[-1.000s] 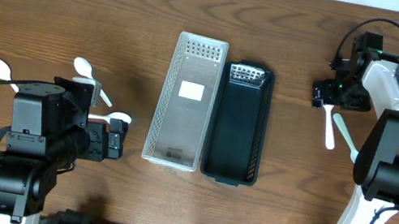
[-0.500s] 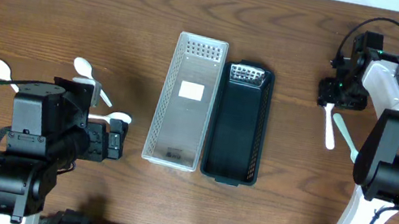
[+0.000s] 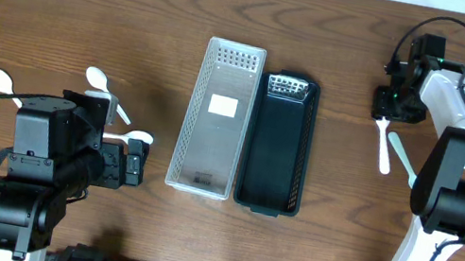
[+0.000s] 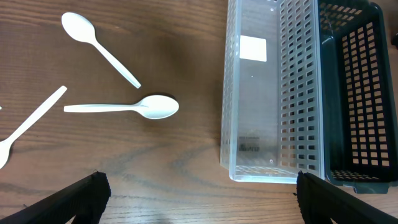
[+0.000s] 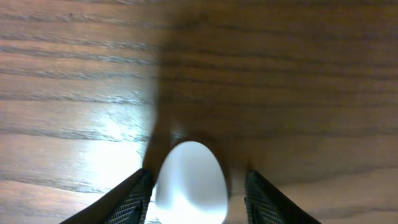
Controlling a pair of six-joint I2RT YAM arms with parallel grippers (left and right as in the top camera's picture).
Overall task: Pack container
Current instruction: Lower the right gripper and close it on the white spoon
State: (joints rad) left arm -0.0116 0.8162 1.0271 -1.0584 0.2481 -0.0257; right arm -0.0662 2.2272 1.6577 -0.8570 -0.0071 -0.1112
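Note:
A clear plastic container (image 3: 216, 116) and a black basket (image 3: 277, 148) lie side by side at the table's centre. The basket's far end wall is shiny and has holes. My right gripper (image 3: 388, 102) is open, low over the bowl end of a white spoon (image 3: 385, 146). In the right wrist view the spoon bowl (image 5: 189, 183) lies between the fingers (image 5: 199, 186), with a gap on the right side. My left gripper (image 3: 137, 160) is open and empty. It hovers near three white spoons, which also show in the left wrist view (image 4: 99, 48) (image 4: 124, 107) (image 4: 31, 121).
A pale green utensil (image 3: 405, 162) lies beside the right-hand spoon. In the left wrist view the clear container (image 4: 270, 93) and black basket (image 4: 354, 93) sit to the right of my left gripper (image 4: 199, 186). Bare wood lies between the left spoons and the containers.
My right gripper has shifted slightly toward the table's far side, over the spoon's bowl end. The left arm and the containers have not moved.

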